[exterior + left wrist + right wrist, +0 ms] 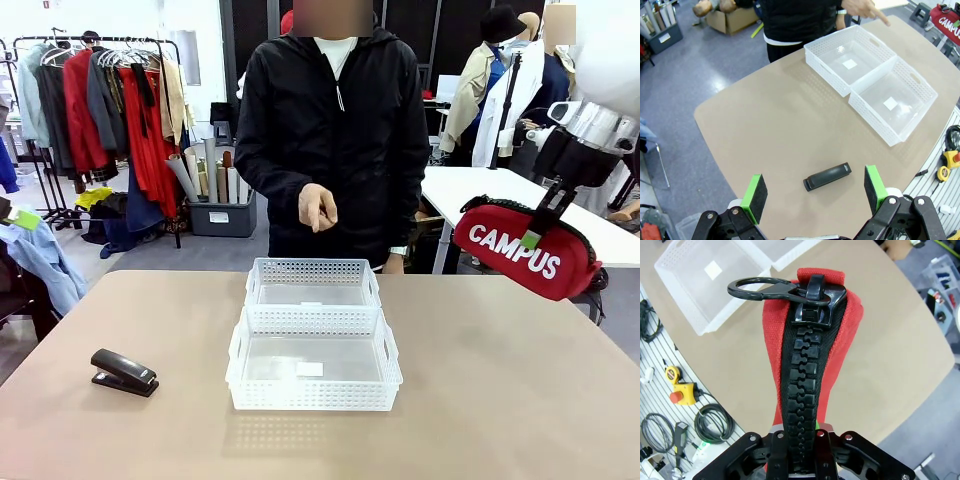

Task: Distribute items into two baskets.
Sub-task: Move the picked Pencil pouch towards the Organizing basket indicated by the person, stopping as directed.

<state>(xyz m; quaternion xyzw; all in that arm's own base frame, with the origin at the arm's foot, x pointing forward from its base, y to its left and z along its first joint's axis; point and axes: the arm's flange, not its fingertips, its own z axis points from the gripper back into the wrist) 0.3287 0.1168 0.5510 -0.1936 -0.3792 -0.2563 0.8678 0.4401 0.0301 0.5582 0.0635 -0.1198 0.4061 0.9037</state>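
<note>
tan tabletop [500, 400] in a workroom with clothes rails behind, a person standing at its far edge. two white baskets [313, 398] sit mid-table, the near one touching the far basket [313, 268] along one long rim; both hold nothing but a small white label on the floor. the right gripper [540, 222] is clamped shut on the red pouch [525, 252], which hangs tilted in the air over the table's right side, well above the surface and well apart from the baskets; the right wrist view looks down the pouch's black zipper [805, 390] towards a basket corner [715, 285]. the black stapler [124, 372] lies flat on the table's left side, untouched, with the left gripper [814, 191] held high out past the table's left edge, its green pads spread wide to either side. the person's hand [318, 208] points a finger downward beyond the far basket, perhaps marking it as the target. step in hand, as judged: carrying the pouch to a basket, neither item yet placed. the next move calls for swinging the pouch leftward over one basket, clearing the raised lattice rim, lowering it inside the walls, then releasing; the stapler should go into the other. bare table lies between pouch and baskets, so the path looks free. the stapler also has bare surface on every side, and it sits well in from the table's edge, so a nudge outward should not drop it.
</note>
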